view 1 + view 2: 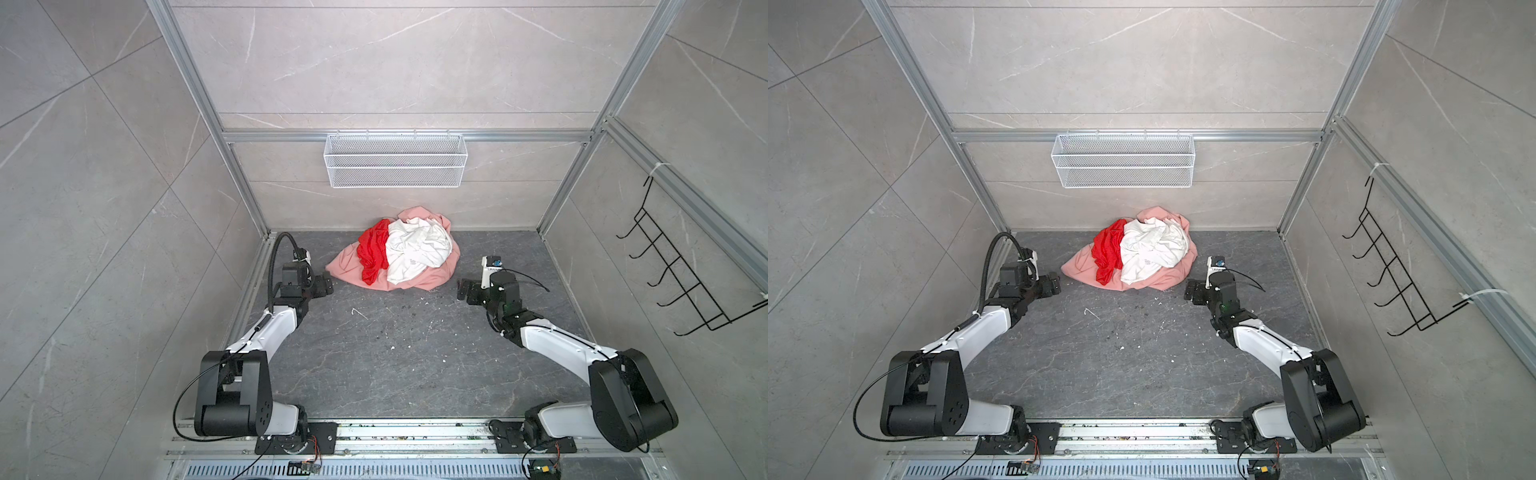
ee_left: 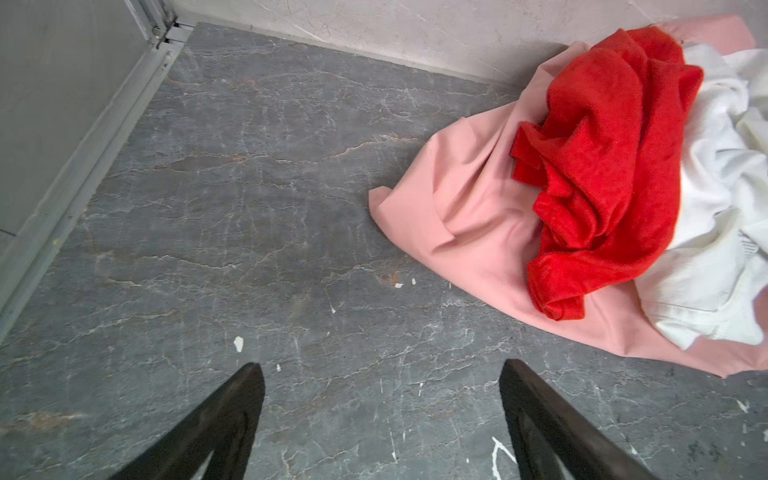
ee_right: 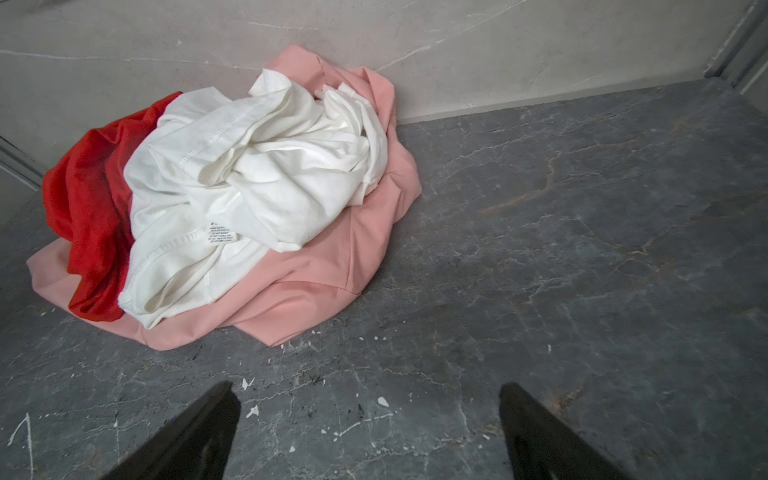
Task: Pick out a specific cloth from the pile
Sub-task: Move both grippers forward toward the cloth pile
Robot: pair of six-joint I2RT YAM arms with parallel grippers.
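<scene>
The pile lay at the rear edge of the grey marbled floor, against the wall. The bright red, thin, crumpled fabric cloth draped its left side, over the smooth salmon-pink garment and touching the white garment. The right wrist view showed the white garment's printed label. The left gripper and right gripper stood open, empty, apart from the pile.

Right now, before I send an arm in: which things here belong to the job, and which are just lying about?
Job:
- red cloth
- the pile it lies in
- white garment and pink garment, to leave behind

Lying about:
- wire basket
- black hook rack
- white flecks on the floor
</scene>
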